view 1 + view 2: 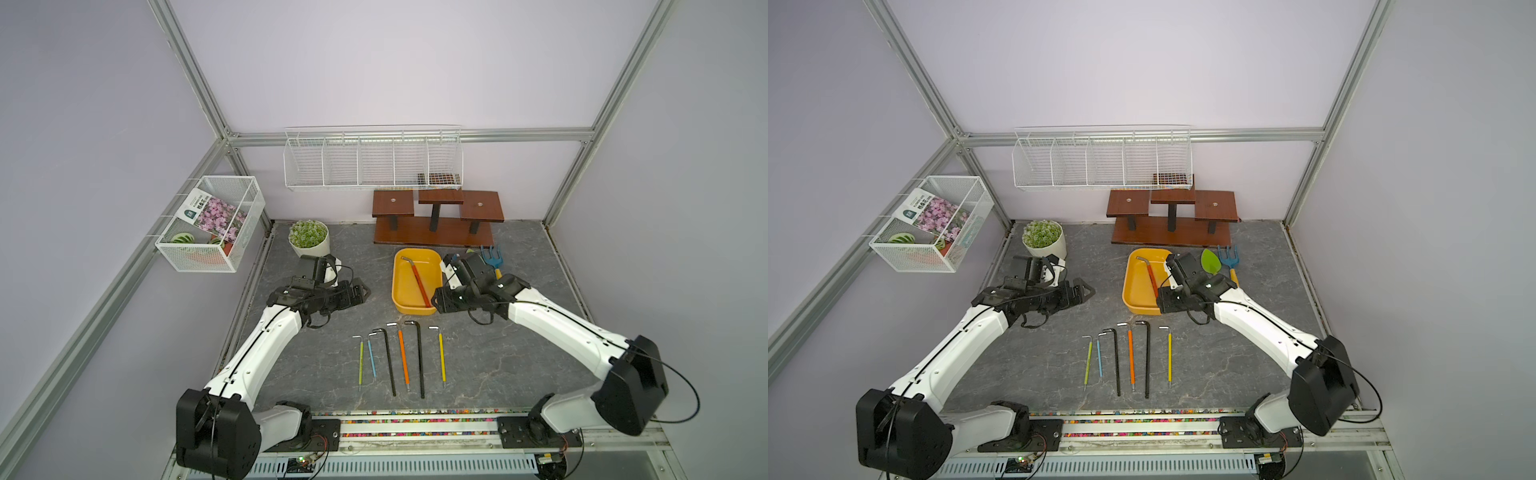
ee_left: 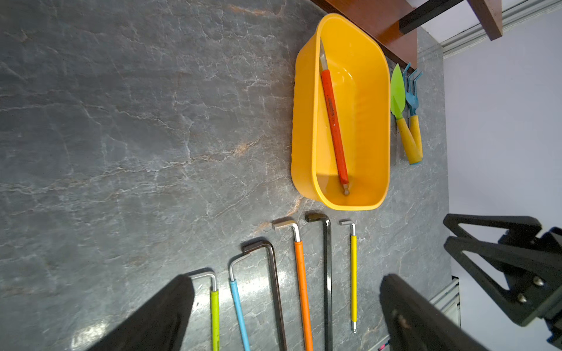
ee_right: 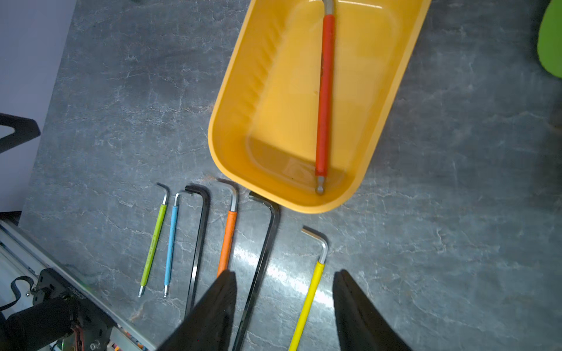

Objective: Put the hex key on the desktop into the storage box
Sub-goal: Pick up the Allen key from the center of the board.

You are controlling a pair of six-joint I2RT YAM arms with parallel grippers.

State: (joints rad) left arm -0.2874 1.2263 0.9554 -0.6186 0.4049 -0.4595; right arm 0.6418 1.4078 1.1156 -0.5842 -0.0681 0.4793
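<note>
Hex key (image 1: 417, 282) lies in storage box (image 1: 415, 310); right gripper (image 3: 286, 273) released near its rim, left gripper (image 2: 286, 278) released.

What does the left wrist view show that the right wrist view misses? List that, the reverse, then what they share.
Left wrist only: the blue rake and the wooden stand. Right wrist only: the green hex key and blue hex key down to their tips. Both: the storage box, the red hex key in it, and the row of six hex keys on the desktop.
</note>
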